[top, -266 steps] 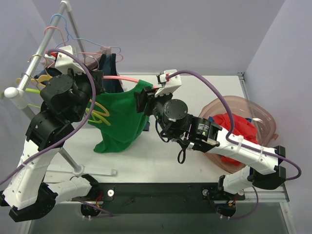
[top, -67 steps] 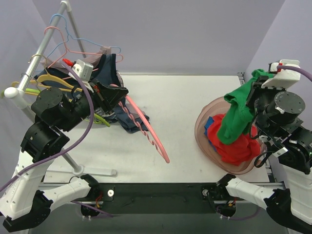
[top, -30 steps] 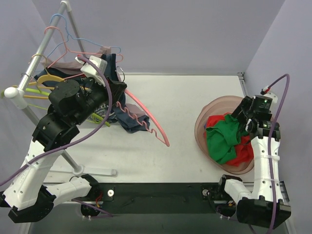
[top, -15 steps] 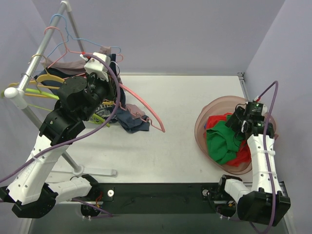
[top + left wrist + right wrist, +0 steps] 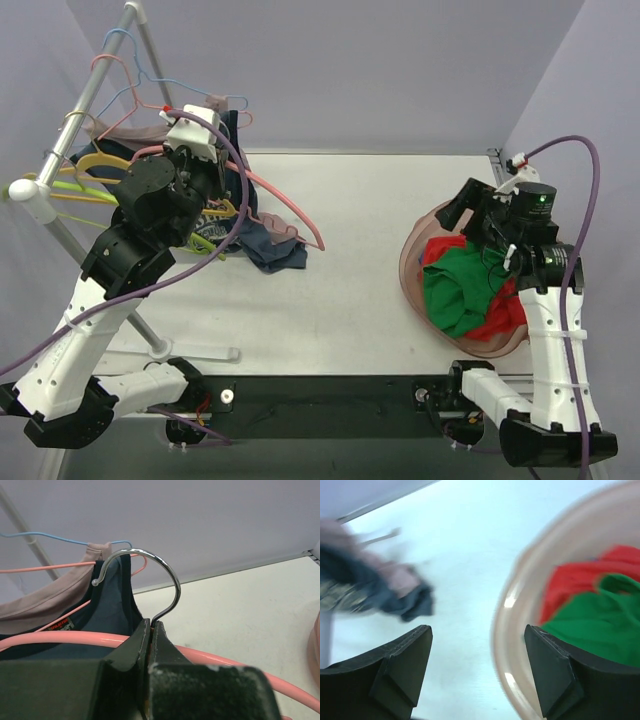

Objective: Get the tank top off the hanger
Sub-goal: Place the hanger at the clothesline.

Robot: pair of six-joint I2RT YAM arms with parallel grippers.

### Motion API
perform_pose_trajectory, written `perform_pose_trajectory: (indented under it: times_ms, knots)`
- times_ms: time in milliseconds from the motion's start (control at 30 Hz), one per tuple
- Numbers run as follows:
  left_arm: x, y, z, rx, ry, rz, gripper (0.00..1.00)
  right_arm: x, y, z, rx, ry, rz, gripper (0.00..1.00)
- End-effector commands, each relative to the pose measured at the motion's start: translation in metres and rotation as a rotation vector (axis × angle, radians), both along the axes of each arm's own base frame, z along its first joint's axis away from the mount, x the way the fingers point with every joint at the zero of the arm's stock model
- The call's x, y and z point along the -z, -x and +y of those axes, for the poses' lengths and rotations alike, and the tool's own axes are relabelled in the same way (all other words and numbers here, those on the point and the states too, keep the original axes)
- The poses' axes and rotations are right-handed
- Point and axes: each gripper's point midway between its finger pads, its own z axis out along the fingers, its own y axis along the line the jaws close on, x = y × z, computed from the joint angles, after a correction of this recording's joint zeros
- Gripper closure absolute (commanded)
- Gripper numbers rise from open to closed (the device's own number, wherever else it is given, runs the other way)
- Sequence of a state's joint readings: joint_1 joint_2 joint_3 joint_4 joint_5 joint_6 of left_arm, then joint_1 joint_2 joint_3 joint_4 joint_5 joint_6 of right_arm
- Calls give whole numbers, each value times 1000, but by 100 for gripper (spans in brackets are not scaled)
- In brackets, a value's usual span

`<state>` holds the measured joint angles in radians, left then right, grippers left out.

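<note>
Tank top (image 5: 455, 285) (the green one) lies in the pink basin (image 5: 412, 255), right gripper (image 5: 477, 647) spread empty just above its rim. Left gripper (image 5: 150, 630) pinches the pink hanger (image 5: 50, 639) at its neck, hook (image 5: 165, 575) up; rack rail (image 5: 82, 100) lies to its left, nearest that arm.

Pale lavender walls (image 5: 380, 60), white tabletop (image 5: 370, 250), metal clothes rail (image 5: 85, 100) at the left, soft even light

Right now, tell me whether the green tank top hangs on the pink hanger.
No, the green tank top lies in the basket, apart from the pink hanger.
</note>
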<state>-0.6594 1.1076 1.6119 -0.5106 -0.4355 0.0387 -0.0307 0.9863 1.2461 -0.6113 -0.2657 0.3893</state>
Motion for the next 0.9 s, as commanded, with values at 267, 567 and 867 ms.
perform_pose_trajectory:
  times_ms: [267, 567, 867]
  knots:
    - [-31, 13, 16, -34, 95, -92, 100, -110, 41, 216, -869, -258, -493, 25]
    - [-21, 17, 14, -13, 120, -66, 100, -95, 64, 289, -1061, -121, -466, 27]
    - [-26, 21, 12, 5, 142, -69, 100, -78, 45, 304, -1020, 45, -513, 68]
